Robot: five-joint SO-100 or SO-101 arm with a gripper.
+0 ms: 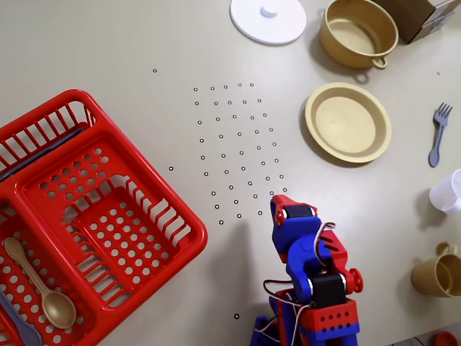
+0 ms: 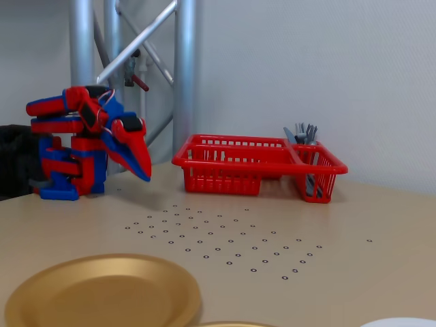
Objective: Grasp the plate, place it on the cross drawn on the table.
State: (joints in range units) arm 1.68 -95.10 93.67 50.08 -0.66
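We see even, diffuse indoor light in both views, with no glare. In the overhead view, soft shadows fall left of the arm [image 1: 310, 274] and the red basket [image 1: 86, 216]. In the fixed view, the plate [image 2: 102, 293] sits slightly soft in the foreground.

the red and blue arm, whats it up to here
Nothing is being handled right now. The arm sits folded up near its base, its hand pointing down just above the table and holding nothing. The plate lies by itself off to the right in the overhead view, between the pot and the dot grid, well away from the hand. The red basket sits on the left with a spoon in it. I can't make out the cross.
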